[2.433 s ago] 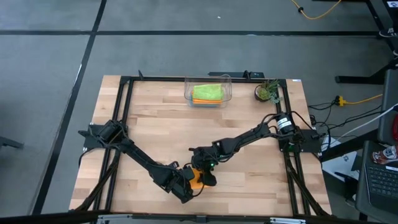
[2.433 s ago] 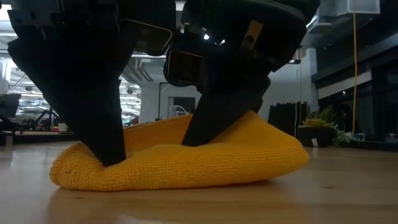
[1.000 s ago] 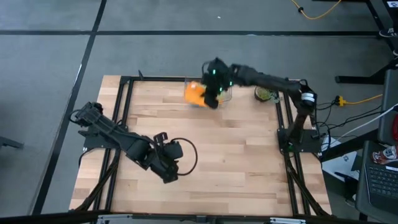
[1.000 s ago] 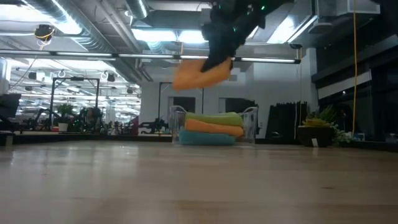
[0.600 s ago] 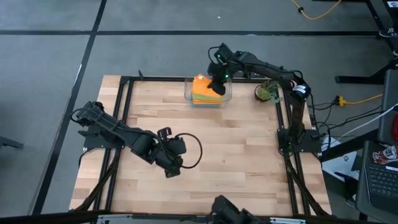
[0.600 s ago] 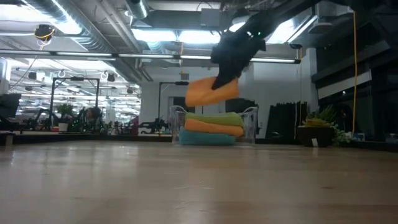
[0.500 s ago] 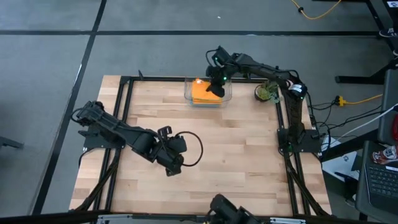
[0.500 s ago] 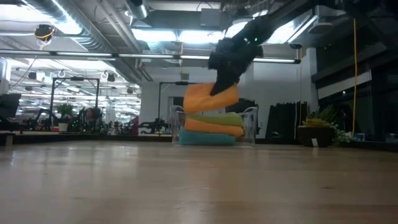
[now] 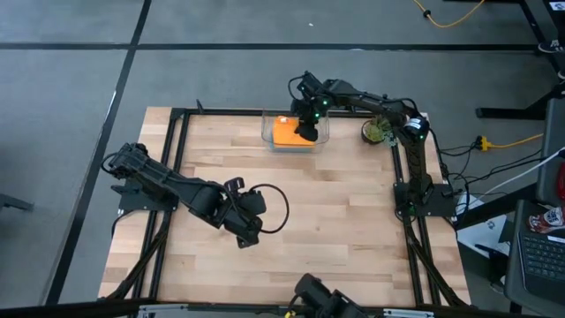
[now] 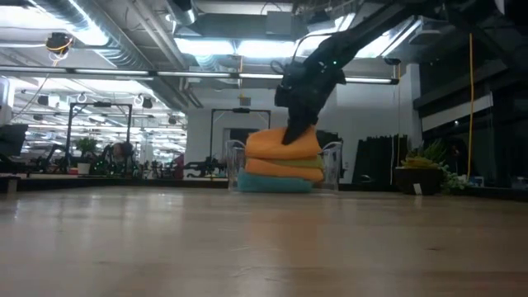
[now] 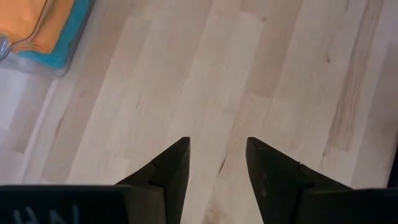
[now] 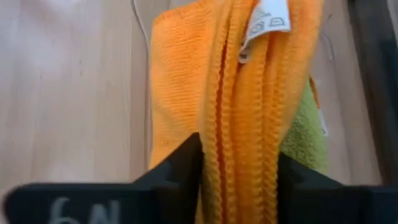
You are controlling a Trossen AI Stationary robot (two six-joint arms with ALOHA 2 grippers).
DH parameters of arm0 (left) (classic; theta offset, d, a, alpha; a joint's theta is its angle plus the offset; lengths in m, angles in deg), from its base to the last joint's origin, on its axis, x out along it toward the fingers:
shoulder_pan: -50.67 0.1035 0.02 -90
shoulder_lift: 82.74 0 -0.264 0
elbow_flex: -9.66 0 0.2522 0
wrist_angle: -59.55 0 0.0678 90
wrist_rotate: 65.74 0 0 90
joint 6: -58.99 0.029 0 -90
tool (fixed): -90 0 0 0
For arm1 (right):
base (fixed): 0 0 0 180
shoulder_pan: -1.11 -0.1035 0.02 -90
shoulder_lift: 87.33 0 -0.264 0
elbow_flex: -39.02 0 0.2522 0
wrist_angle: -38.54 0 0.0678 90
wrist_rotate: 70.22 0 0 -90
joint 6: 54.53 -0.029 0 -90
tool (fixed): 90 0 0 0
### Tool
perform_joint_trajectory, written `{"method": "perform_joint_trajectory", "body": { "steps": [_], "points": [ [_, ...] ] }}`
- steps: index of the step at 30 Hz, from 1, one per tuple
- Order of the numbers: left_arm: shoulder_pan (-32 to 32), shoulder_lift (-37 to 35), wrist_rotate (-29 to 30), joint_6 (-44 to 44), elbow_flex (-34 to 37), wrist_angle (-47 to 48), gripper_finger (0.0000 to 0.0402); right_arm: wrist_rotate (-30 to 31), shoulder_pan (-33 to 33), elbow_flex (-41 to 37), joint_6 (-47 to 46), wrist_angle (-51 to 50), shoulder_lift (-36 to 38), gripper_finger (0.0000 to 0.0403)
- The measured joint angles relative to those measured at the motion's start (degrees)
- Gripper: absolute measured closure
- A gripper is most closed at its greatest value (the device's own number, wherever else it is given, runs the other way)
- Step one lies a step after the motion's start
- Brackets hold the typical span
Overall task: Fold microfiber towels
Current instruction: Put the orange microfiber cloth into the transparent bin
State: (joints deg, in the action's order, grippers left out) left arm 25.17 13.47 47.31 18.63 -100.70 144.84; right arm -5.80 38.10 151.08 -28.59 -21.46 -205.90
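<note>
A folded orange towel [image 9: 284, 132] lies on top of the towel stack in the clear bin [image 9: 266, 134] at the table's far edge. Below it in the low view are a second orange towel [image 10: 280, 168] and a teal one [image 10: 266, 184]. A lime green towel [image 12: 305, 134] shows beside it in the right wrist view. My right gripper [image 9: 307, 132] is in the bin, shut on the top orange towel [image 12: 239, 93]. My left gripper [image 9: 248, 232] hangs open over bare wood near the table's middle, nothing between its fingers [image 11: 174, 168]. My right gripper pinches the folded orange towel between its two fingers [image 12: 186, 168], across several stacked layers whose edges [image 12: 239, 143] run along the fingers. The fingers slant down from the table's far right. The towel rests on the stack in the bin [image 10: 280, 144], its label end [image 12: 267, 18] beyond the fingertips.
A small potted plant [image 9: 378, 131] stands to the right of the bin at the far edge. A black frame [image 9: 177, 177] rims the wooden table. A dark cable loop [image 9: 274, 208] hangs beside my left gripper. Bare wood lies between the bin and my left gripper.
My right gripper has gone toward the table's far edge and up, carrying the folded orange towel from the table top onto the stack in the bin. The towel, lying on the table before, now rests on the stack.
</note>
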Motion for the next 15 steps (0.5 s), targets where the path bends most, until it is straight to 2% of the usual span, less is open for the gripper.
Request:
{"method": "perform_joint_trajectory", "body": {
  "steps": [4,8,12,15],
  "points": [
    [0.00,0.00,0.01,-0.02,0.00,-0.08,0.0250,0.29,0.03,0.78,-0.17,-1.30,0.32,0.0245],
    [-0.01,0.00,0.02,0.00,0.00,-0.07,0.0250,4.08,0.01,3.88,-0.17,-4.37,0.33,0.0207],
    [-0.02,0.00,0.02,0.02,0.00,-0.05,0.0250,10.44,0.27,10.03,-0.28,-6.65,0.34,0.0186],
    [-0.02,0.00,0.02,0.02,0.00,-0.06,0.0250,14.34,0.30,15.97,-0.84,-13.02,0.34,0.0183]
  ]
}}
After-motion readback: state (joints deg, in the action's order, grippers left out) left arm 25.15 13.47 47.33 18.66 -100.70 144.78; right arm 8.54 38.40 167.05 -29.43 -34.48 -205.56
